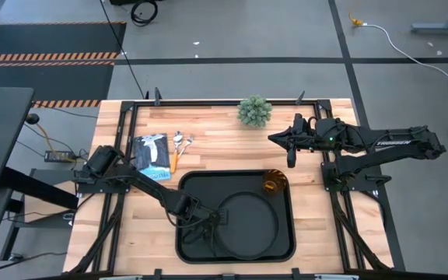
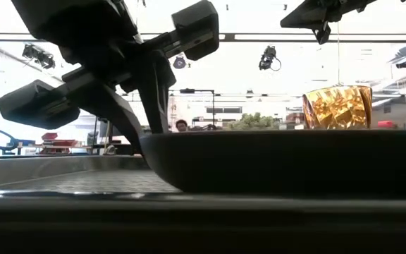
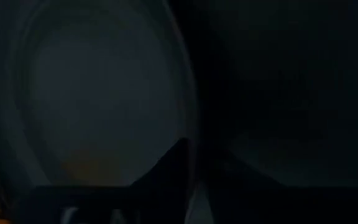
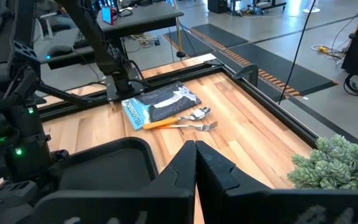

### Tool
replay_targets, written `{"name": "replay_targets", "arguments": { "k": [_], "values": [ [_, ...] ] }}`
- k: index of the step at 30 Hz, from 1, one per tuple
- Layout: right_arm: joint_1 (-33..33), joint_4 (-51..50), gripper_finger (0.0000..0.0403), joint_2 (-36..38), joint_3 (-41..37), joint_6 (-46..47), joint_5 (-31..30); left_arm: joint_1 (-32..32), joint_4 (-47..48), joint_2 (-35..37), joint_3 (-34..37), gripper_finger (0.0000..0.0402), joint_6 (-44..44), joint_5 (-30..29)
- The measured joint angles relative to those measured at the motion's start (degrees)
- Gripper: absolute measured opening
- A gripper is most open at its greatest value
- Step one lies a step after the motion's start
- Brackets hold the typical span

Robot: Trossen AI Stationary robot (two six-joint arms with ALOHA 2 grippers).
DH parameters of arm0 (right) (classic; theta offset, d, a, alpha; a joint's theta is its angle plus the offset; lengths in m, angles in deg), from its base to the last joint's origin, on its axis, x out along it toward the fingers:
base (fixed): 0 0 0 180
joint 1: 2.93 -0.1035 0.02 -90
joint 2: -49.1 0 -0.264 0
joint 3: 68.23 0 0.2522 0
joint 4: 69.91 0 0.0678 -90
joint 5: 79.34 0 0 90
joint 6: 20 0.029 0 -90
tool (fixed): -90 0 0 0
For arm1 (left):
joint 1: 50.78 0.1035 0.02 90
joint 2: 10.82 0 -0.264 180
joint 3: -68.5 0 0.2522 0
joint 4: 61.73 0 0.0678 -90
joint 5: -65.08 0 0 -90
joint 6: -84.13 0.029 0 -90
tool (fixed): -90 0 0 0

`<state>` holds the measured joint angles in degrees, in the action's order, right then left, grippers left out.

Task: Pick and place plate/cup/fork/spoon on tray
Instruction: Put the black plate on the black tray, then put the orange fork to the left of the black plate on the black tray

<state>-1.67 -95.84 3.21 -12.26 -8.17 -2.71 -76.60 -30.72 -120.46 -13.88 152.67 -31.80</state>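
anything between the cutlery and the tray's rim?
No. High view shows only bare wooden table between the fork and spoon and the tray.

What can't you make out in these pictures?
- Left gripper: at the plate rim; high view too small and left wrist view too dark to show its grip.
- Fork versus spoon: handles overlap, tips tiny.
- Tray floor: low view, plate blocks it.
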Motion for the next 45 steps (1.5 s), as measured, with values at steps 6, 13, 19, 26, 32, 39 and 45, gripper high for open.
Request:
{"name": "replay_targets", "arguments": {
  "k": [6,13,19,26,32,39,45],
  "values": [
    [0.00,-0.02,0.0011,0.00,0.00,0.01,0.00,0.00,-0.16,0.02,0.00,0.0105,-0.06,-2.05],
    [0.00,-0.02,0.0011,0.00,0.00,0.01,0.00,0.00,-3.97,0.02,0.00,0.0154,-2.99,-3.47],
    [0.00,-0.01,0.0011,0.00,0.00,0.02,0.00,0.00,-4.97,0.02,0.00,0.0164,-4.92,-5.86],
    [0.00,-0.01,0.0011,0.00,0.00,0.01,0.00,0.00,-7.17,0.02,0.00,0.0164,-9.67,-7.12],
    [-0.01,-0.03,0.0011,0.00,0.00,0.02,0.00,0.16,-7.55,-0.11,0.00,0.0164,-12.88,-8.82],
    [0.00,-0.04,0.0011,0.00,0.00,0.00,0.00,0.26,-9.73,-0.13,0.00,0.0164,-13.63,-11.55],
    [-0.02,-0.07,0.0011,0.00,0.00,0.02,0.00,0.33,-10.60,-0.16,0.00,0.0164,-14.04,-13.28]
  ]
}}
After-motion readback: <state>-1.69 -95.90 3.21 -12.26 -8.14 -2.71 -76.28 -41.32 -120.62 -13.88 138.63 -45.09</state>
